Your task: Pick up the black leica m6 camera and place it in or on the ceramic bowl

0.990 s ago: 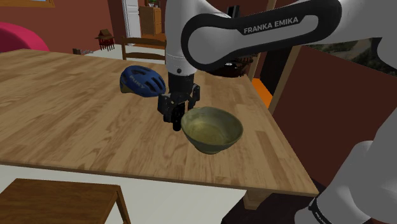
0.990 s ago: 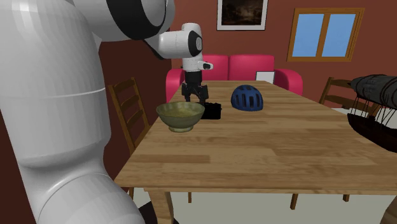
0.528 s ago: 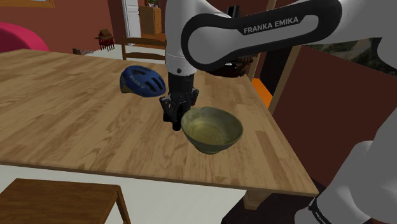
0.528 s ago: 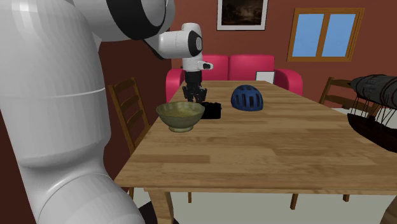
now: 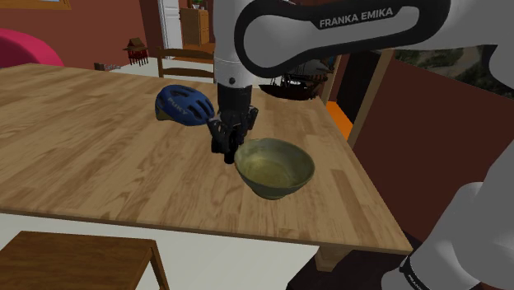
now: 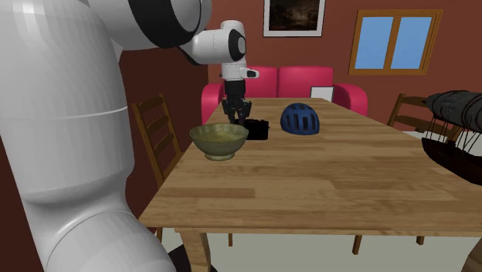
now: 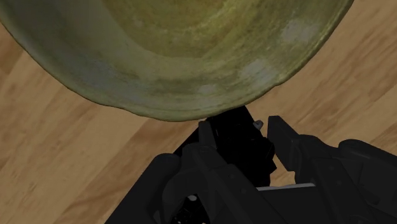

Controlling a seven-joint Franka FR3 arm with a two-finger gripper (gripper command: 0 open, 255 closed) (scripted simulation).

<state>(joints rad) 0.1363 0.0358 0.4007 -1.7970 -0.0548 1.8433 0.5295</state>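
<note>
The tool (image 7: 240,130) clasps the camera (image 6: 259,130) just beside the bowl (image 6: 219,147). We judge this closeness leaves only a short carry over the rim.

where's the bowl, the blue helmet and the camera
bowl (image 5: 278,170): shoulder view, inner wall
blue helmet (image 5: 184,105): shoulder view, top of the shell
camera (image 6: 259,131): second exterior view, its visible black side

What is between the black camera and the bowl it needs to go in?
Nothing visible. The camera, clasped by the gripper, is right beside the bowl; the blue helmet lies on the camera's other side, out of the path.
</note>
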